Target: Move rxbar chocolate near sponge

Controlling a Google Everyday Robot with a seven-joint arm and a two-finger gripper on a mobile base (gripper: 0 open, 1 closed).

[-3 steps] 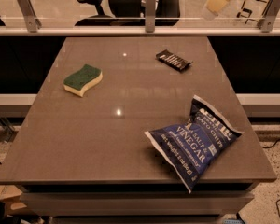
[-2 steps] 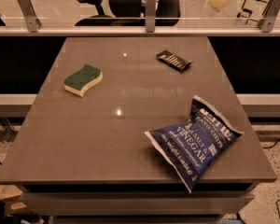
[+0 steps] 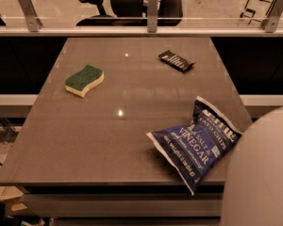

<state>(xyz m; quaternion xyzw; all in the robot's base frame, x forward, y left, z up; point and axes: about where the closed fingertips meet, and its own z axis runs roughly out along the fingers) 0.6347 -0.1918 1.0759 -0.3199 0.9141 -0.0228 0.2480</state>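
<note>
Looming into the lower right corner of the camera view, a pale rounded bulk [image 3: 262,173], by its look part of the robot's arm, now covers the near edge of the counter [image 3: 132,112] where a second ago only the bare corner showed. That is the one change: nothing on the counter has shifted. The rxbar chocolate [image 3: 176,60] lies flat and at a slant toward the far right of the counter, its white lettering up, untouched. The sponge [image 3: 84,80] sits green side up toward the far left, well apart from the bar, with open surface between the two. A blue chip bag [image 3: 195,142] lies crumpled at the near right, just beside the pale bulk and between it and the bar. The gripper itself is outside the frame, so whether its jaws stand wide or narrow cannot be told. Judged from this, the task is only beginning: the arm appears to be coming up for its reach, and the bar has yet to be picked up or carried leftward. A reach toward the bar would have to pass over or around the chip bag, which stands higher than the flat wrapper and could be nudged on the way.
</note>
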